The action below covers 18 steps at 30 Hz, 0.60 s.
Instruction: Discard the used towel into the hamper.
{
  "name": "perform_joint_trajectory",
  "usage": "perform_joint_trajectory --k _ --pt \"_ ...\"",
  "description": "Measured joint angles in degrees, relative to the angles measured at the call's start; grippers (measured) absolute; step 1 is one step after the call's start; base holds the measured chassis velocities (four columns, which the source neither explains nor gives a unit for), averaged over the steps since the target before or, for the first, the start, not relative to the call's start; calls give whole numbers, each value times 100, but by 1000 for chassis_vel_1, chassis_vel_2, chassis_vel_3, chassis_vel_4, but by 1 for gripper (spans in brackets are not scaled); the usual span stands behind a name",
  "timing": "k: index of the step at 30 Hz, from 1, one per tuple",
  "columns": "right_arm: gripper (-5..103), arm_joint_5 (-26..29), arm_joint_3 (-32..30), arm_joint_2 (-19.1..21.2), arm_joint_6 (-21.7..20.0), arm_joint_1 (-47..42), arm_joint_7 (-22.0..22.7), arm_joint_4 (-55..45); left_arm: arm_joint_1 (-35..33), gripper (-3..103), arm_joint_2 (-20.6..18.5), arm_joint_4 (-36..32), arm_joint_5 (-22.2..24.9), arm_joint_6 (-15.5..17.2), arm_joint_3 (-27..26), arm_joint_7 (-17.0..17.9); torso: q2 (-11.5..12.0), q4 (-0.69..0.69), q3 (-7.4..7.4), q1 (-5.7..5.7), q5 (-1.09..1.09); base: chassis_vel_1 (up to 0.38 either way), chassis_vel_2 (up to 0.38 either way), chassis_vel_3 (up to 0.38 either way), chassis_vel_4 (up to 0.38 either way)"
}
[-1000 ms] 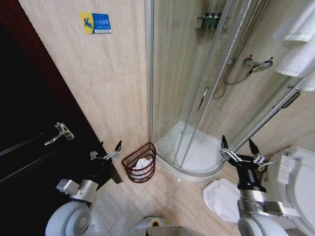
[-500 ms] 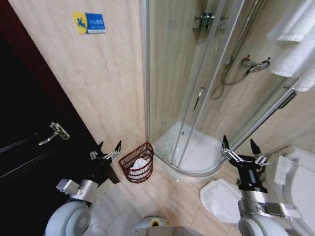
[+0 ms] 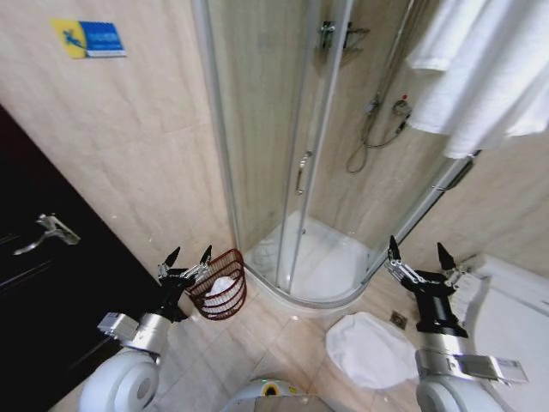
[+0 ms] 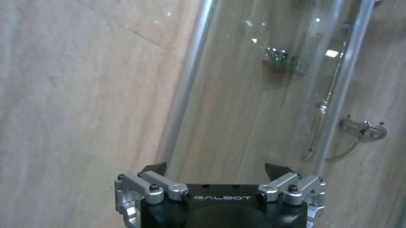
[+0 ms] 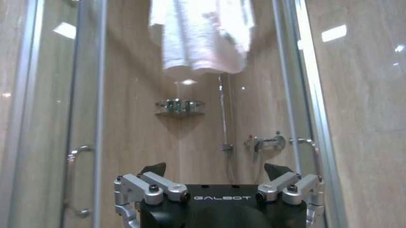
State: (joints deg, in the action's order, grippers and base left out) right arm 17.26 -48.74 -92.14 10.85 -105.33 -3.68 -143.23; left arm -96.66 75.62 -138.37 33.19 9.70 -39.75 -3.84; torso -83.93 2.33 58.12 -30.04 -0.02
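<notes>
On tiled floor (image 3: pixel 283 343), hamper (image 3: pixel 219 296) beside shower.

The head view looks down on the bathroom floor; both wrist views face the shower enclosure (image 3: pixel 300 172), shared by all.

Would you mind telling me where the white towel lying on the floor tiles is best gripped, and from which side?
Probably from above, with the right gripper, which hangs open nearest it. The white towel lies spread flat on the beige tiled floor, so a pinch near its middle, gathering a fold, looks safer than chasing a thin edge.
</notes>
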Motion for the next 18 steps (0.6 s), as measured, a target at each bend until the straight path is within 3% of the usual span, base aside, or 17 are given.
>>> perform_joint_trajectory --k 18 --pt "100 2 -3 1 1 -2 3 0 1 100 1 -1 1 0 1 -1 0 -1 1 -2 3 -200 -201 211 202"
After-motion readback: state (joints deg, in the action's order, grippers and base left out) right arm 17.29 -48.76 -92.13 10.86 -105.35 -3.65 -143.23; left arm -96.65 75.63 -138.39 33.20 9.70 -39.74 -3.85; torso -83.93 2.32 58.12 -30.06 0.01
